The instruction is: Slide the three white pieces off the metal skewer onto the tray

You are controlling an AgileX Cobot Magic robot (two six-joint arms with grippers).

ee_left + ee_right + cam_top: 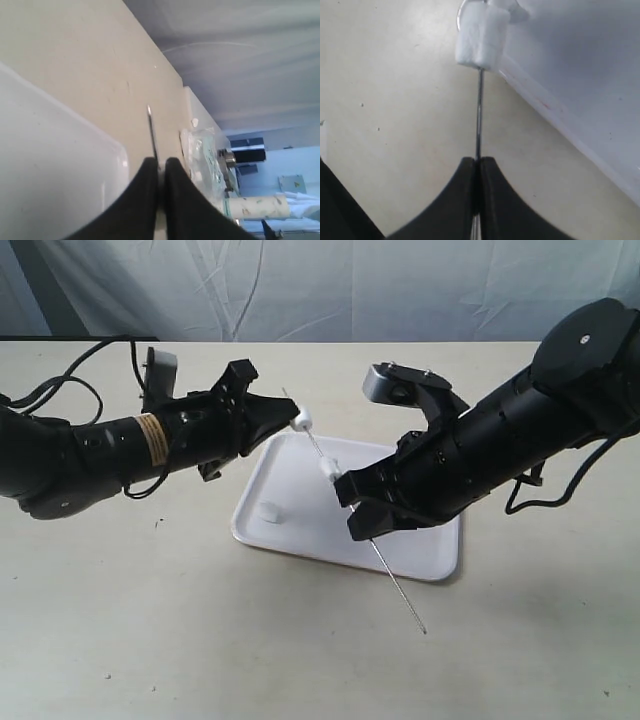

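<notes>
Exterior view: right claw (352,508) pinches the skewer (400,590); left claw (293,421), closed on it, should drag the white piece (303,421) off the far tip, over the tray (420,550).

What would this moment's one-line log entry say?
right gripper: shut on metal skewer | left gripper: shut around skewer near tip | white pieces: two on skewer, one on tray

- A thin skewer (400,590) slants from 11 o'clock to 5 o'clock above a white tray (420,550).
- The left gripper (288,420), reaching in from 9 o'clock, meets the skewer at a white piece (303,421).
- The right gripper (352,505), reaching in from 2 o'clock, pinches the skewer just below a second piece (329,469).
- A third piece (268,510) lies on the tray's 9 o'clock side.
</notes>
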